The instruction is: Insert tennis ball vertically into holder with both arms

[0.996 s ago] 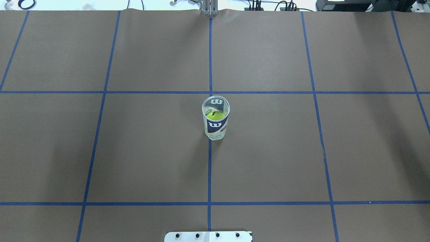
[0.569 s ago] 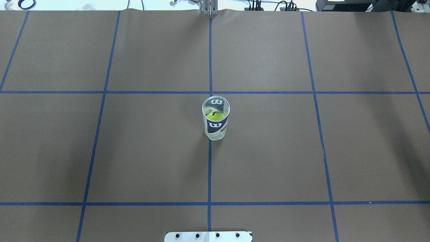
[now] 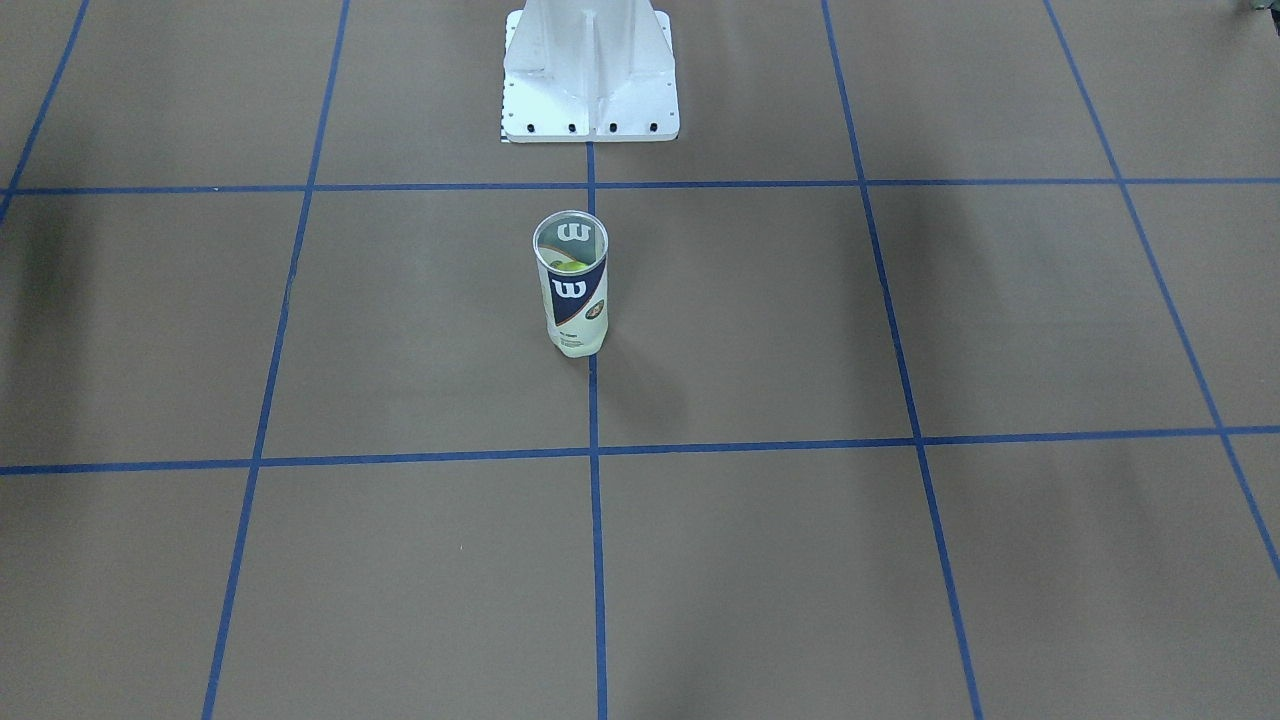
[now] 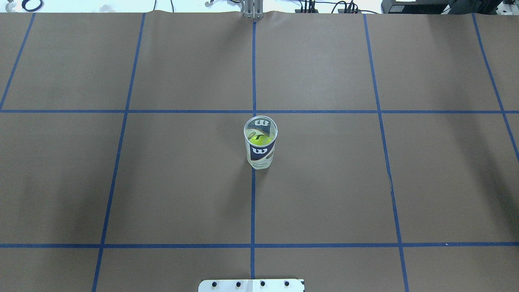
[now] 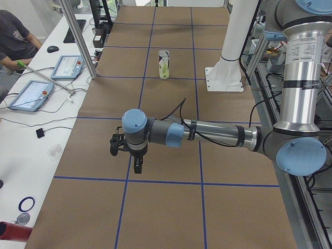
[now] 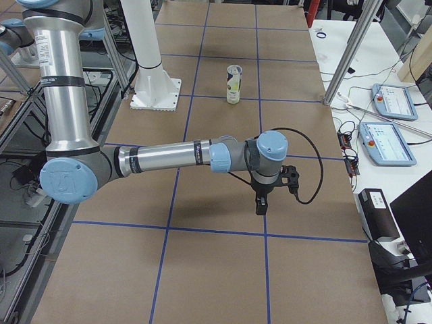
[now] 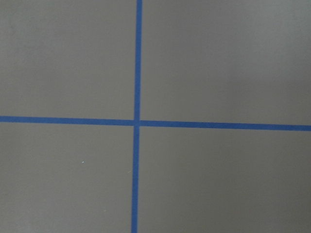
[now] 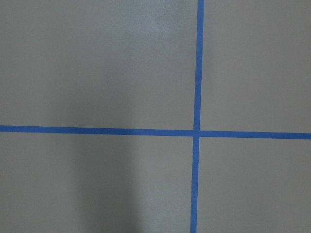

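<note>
The holder (image 4: 260,146), a clear can with a navy-and-white "W" label, stands upright at the table's centre on the middle blue line. It also shows in the front view (image 3: 572,285) and small in the side views (image 5: 164,64) (image 6: 233,84). A yellow-green tennis ball (image 4: 259,140) sits inside it, seen through the open top. My left gripper (image 5: 137,168) hangs over the table's left end, far from the can. My right gripper (image 6: 260,204) hangs over the right end. Both show only in side views, and both are open.
The white pedestal base (image 3: 590,75) stands behind the can on the robot's side. Blue tape lines (image 4: 253,202) divide the brown table cover. An operator (image 5: 15,39) sits past the far edge with tablets (image 5: 30,94) and cables. Both wrist views show only tape crossings.
</note>
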Available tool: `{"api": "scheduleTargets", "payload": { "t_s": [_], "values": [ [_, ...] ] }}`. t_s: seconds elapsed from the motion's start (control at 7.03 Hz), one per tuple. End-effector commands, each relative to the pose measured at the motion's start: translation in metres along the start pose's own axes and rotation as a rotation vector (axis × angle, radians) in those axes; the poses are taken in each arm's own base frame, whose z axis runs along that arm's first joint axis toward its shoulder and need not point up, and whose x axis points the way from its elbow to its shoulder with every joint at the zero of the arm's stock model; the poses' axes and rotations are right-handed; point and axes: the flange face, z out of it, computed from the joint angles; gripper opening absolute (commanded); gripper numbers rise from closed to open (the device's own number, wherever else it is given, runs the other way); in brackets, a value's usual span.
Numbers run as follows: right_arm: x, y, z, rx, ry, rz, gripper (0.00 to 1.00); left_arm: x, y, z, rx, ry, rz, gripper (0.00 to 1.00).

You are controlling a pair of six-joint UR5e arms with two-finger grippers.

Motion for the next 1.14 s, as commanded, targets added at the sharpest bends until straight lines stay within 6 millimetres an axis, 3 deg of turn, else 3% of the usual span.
{"api": "scheduleTargets", "payload": {
  "t_s": [0.0,1.0],
  "values": [
    [0.002,-0.005,0.001,-0.002,-0.001,0.0,0.99,-0.014,0.013,0.01,-0.024,-0.01,-0.028,1.0],
    [0.003,-0.004,0.002,-0.008,-0.016,0.007,0.99,-0.019,0.026,0.016,-0.042,0.032,-0.039,1.0]
  ]
}}
